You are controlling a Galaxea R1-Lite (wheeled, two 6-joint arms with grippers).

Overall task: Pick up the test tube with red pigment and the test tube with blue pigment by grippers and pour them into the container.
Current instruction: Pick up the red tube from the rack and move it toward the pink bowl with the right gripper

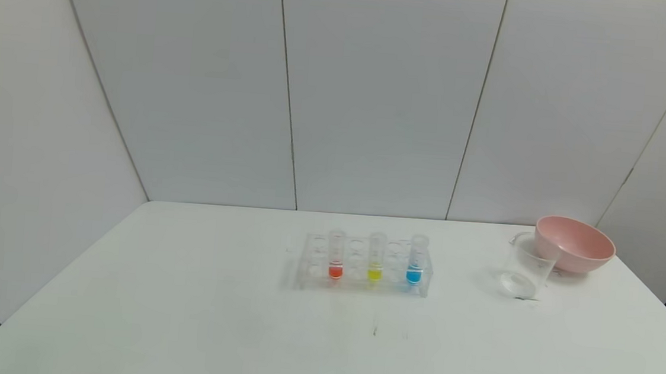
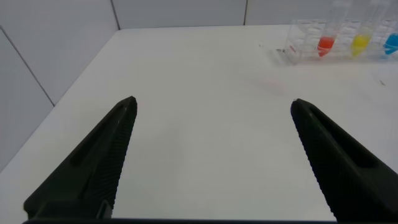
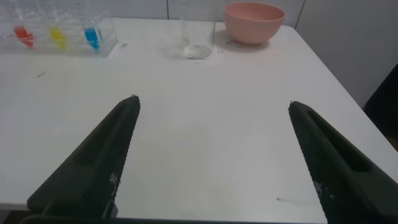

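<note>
The test tube with red pigment [image 1: 336,257] stands upright in a clear rack [image 1: 309,268] at the table's middle. The test tube with blue pigment [image 1: 415,262] stands at the rack's right end. Both also show in the left wrist view, red [image 2: 326,42] and blue [image 2: 391,41], and in the right wrist view, red [image 3: 23,35] and blue [image 3: 92,36]. The container [image 1: 526,266], a clear beaker, stands right of the rack. Neither arm shows in the head view. My left gripper [image 2: 213,102] hangs open over bare table, far from the rack. My right gripper [image 3: 212,101] is open too, short of the container [image 3: 198,31].
A tube with yellow liquid [image 1: 376,259] stands between the red and blue ones. A pink bowl [image 1: 573,244] sits just behind the beaker at the table's right edge. White wall panels close off the back and left.
</note>
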